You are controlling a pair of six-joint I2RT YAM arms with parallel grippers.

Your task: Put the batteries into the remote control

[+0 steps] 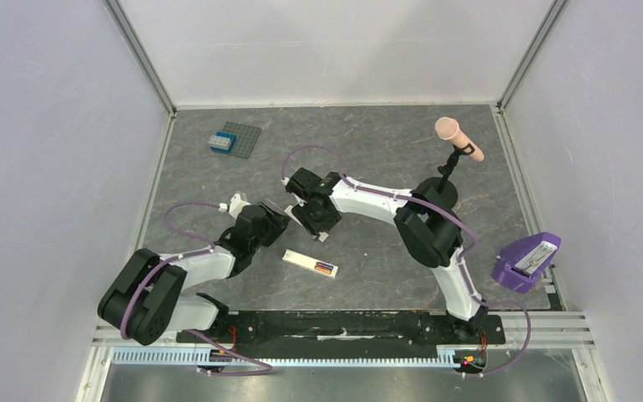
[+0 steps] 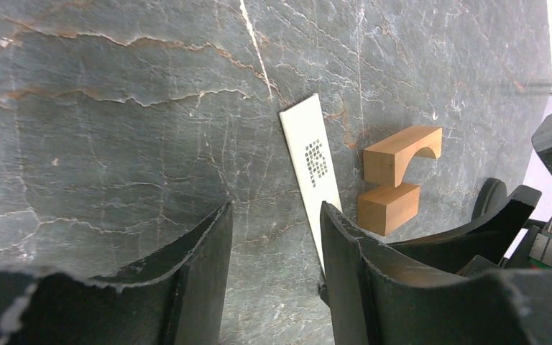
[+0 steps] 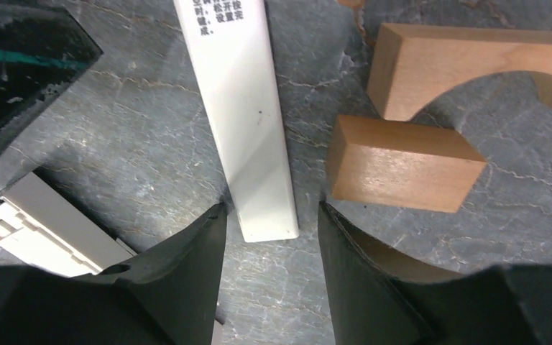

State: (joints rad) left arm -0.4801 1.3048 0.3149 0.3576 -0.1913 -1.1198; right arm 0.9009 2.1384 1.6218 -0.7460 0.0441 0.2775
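Note:
The remote control (image 1: 310,263), a slim cream-white bar, lies flat in front of both grippers. An orange-red and a dark strip, the batteries (image 1: 326,269), sit at its right end. My left gripper (image 1: 278,219) (image 2: 277,208) is open with bare table and the edge of a white bar showing between its fingers. My right gripper (image 1: 318,230) (image 3: 272,208) is open too. The white bar with black print (image 2: 309,154) (image 3: 241,108) ends between the right gripper's fingertips, touching neither. I cannot tell whether this bar is the same remote.
Two wooden blocks, an arch (image 2: 402,151) (image 3: 467,68) and a plain block (image 2: 388,207) (image 3: 402,165), lie right of the printed bar. A grey-white clipped piece (image 3: 43,230) lies by the right gripper's left finger. Far off: studded plate (image 1: 239,138), pink microphone (image 1: 458,138), purple holder (image 1: 527,261).

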